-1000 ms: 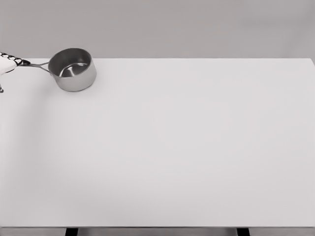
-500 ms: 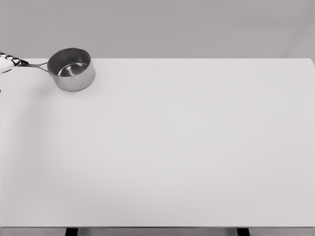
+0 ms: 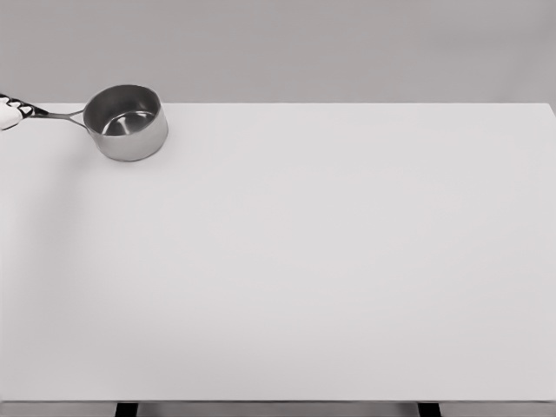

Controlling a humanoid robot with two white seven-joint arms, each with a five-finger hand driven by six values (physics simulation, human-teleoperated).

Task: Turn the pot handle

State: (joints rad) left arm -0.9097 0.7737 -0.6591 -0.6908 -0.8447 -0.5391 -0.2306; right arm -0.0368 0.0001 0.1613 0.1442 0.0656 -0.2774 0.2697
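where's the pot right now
In the head view the pot sits at the far left corner of the white table, its handle pointing left to the picture's edge, where the left hand meets it.

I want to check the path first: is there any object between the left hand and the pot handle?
Nothing visible. The left hand at the picture's left edge is already at the end of the pot handle, and the table around the pot shows no other object.
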